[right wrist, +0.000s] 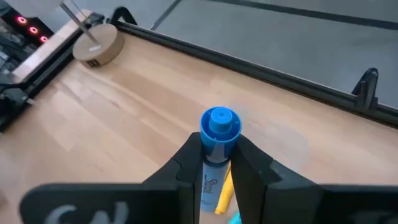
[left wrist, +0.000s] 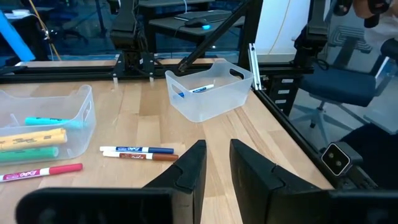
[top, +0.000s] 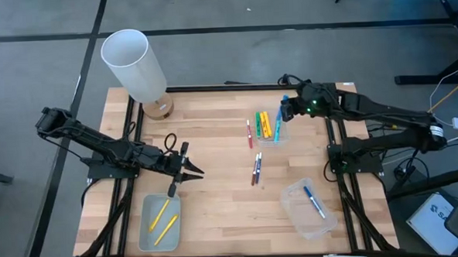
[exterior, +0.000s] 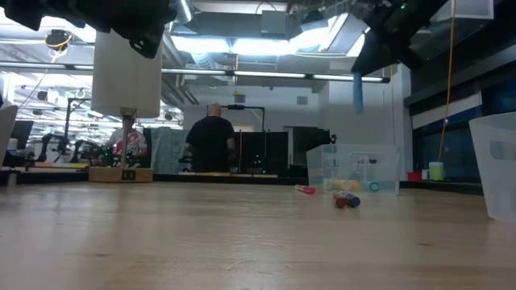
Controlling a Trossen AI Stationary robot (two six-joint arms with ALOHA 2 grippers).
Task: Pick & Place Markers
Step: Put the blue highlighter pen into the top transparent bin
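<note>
My right gripper (top: 286,110) is shut on a blue marker (right wrist: 219,127) and holds it above the far clear tray (top: 280,139), where yellow, green and turquoise markers (top: 264,124) lie. A red marker (top: 249,133) and two more markers (top: 255,170) lie flat on the wooden table. The near right tray (top: 309,226) holds a blue marker (top: 314,202). Two yellow markers (top: 163,220) lie in the near left tray (top: 145,237). My left gripper (left wrist: 217,155) hangs above the table beside that tray, a narrow gap between its fingers and nothing in it. My right gripper pinches the blue marker between its two fingers just below its blue end (right wrist: 214,163). The fingers slant down from the table's right side and lie across the marker. It hangs upright below the fingers (exterior: 357,93), lifted clear of the tray and table.
A tall white tube (top: 133,59) on a round wooden base (top: 158,110) stands at the table's far left corner. Black frame rails (top: 128,133) run along the table's edges. In the low view a person (exterior: 211,137) stands in the room beyond the table.
</note>
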